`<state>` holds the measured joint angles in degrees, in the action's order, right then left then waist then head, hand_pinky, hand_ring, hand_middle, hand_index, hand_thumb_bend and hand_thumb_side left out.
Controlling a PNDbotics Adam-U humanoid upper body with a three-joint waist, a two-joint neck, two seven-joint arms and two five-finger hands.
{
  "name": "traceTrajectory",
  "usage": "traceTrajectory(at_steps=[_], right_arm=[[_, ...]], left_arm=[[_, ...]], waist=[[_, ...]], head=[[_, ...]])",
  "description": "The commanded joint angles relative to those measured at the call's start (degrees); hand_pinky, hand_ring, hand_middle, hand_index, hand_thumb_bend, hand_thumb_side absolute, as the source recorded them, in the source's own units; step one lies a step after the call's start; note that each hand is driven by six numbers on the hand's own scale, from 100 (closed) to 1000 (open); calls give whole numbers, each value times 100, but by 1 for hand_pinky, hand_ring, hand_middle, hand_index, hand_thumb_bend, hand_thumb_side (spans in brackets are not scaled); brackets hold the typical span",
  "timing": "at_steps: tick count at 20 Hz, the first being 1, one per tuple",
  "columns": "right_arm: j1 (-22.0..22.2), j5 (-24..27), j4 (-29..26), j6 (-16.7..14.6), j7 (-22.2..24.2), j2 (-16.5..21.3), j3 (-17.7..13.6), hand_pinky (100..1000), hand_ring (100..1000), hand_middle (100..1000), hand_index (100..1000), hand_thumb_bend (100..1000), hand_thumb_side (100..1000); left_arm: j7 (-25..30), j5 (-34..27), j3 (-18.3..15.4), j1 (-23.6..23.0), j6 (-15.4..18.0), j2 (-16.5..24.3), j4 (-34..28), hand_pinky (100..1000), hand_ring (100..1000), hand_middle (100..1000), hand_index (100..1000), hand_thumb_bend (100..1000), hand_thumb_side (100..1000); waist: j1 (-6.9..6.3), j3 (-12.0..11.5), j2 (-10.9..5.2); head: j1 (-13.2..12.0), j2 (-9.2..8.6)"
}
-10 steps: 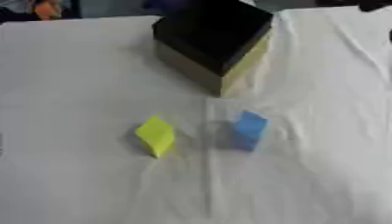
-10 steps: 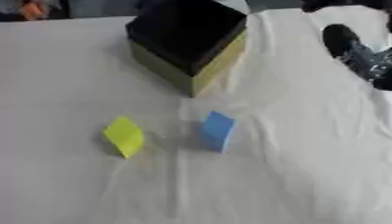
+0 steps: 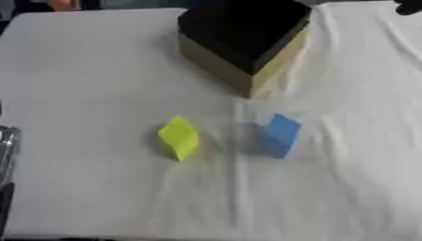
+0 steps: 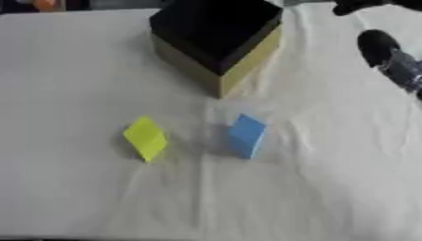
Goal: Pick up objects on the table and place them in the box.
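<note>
A black box (image 3: pixel 243 33) with tan side walls stands at the far middle of the white-clothed table, one corner pointing toward me. In front of it a yellow block (image 3: pixel 179 137) stands tilted on the cloth, with a blue block (image 3: pixel 281 134) a short way to its right. The two blocks do not touch each other or the box. My right hand (image 4: pixel 387 54), black with a silver part, hovers at the right edge, well right of the box and apart from everything. A grey and dark sliver of my left hand (image 3: pixel 5 155) shows at the left edge.
The white cloth (image 3: pixel 99 75) is creased around the blocks and along its right side. A dark shape (image 4: pixel 354 5) sits at the far right corner. The table's near edge runs along the bottom of the views.
The whole picture has shifted slightly, so the camera has moved. The blocks, the box and my right hand keep their places relative to each other.
</note>
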<state>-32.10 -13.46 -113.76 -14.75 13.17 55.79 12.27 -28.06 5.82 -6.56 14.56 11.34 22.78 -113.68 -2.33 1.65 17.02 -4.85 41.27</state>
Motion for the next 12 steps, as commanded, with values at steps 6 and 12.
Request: traceTrajectory(at_steps=[6, 12], right_arm=[[-183, 28, -84, -36, 453, 131, 266, 828, 884, 826, 861, 100, 1000], [-402, -267, -84, -181, 1062, 63, 601, 846, 934, 872, 904, 100, 906]], left_arm=[[47, -19, 11, 68, 8, 143, -91, 645, 758, 761, 773, 183, 1000], [71, -33, 30, 87, 10, 147, -91, 646, 759, 761, 773, 181, 1000]], waist=[[21, -30, -67], [23, -60, -76]], head=[[217, -82], [295, -104]])
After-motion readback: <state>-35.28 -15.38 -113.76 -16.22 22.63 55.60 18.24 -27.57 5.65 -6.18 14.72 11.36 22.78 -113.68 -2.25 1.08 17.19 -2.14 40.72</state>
